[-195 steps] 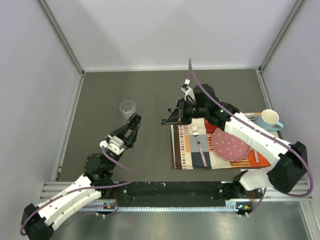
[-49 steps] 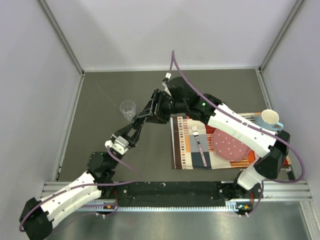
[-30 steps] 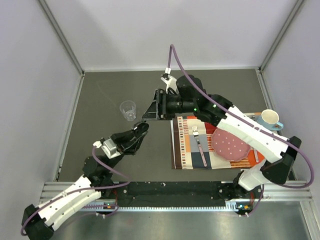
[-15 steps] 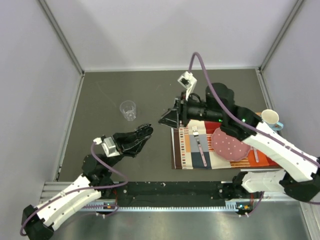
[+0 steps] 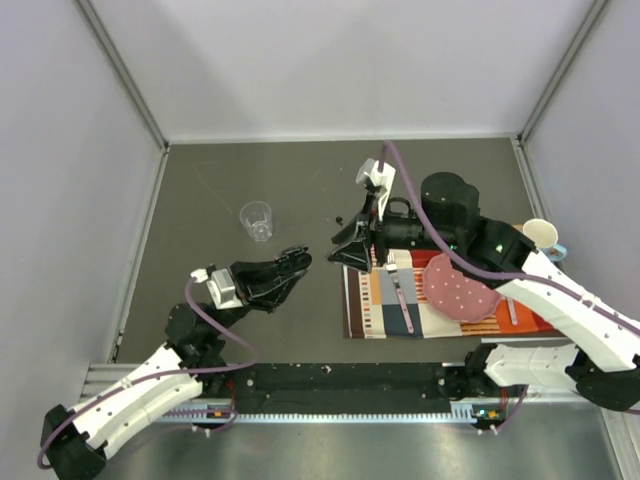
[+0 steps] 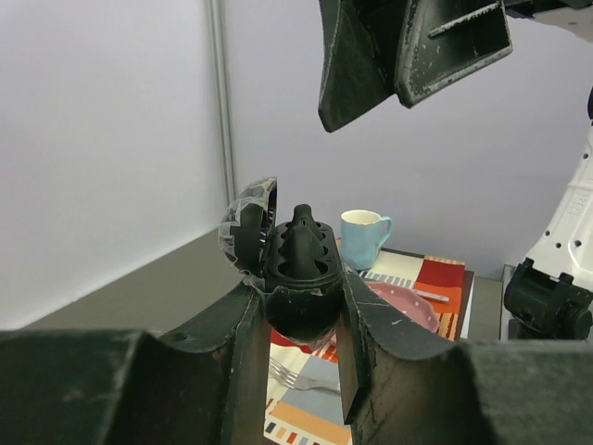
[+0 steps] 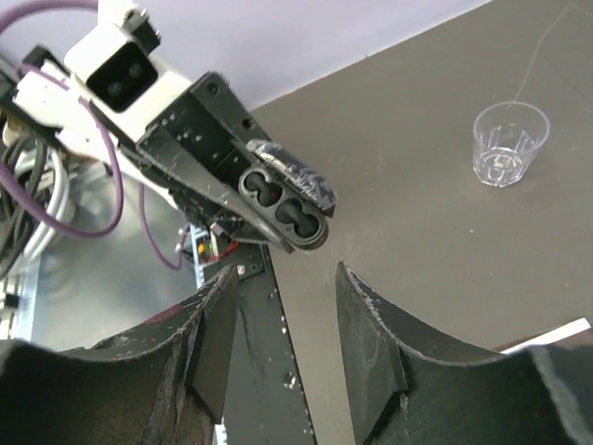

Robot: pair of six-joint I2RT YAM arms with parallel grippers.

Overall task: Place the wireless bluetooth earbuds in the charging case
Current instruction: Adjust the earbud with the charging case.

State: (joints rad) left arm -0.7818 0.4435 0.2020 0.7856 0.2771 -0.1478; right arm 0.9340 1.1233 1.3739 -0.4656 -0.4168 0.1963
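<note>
My left gripper (image 5: 292,264) is shut on the black charging case (image 6: 301,283), held above the table with its clear lid (image 6: 248,227) open. The right wrist view shows the case (image 7: 283,209) from above, with two dark wells. A black pointed lump (image 6: 302,230) rises from the wells; I cannot tell whether it is an earbud. A loose earbud shows on the table. My right gripper (image 5: 346,250) is open and empty, apart from the case to its left and lower down. It hangs at the top of the left wrist view (image 6: 408,60) and in its own view (image 7: 278,348).
A clear plastic cup (image 5: 257,220) stands at the left of the table, also in the right wrist view (image 7: 510,144). A striped placemat (image 5: 365,310) at the right carries a fork (image 5: 398,290), a pink plate (image 5: 460,290) and a mug (image 5: 540,236).
My right gripper has drawn back from the case, to the right and over the placemat's edge. My left gripper has carried the case away from the cup, toward the right and nearer.
</note>
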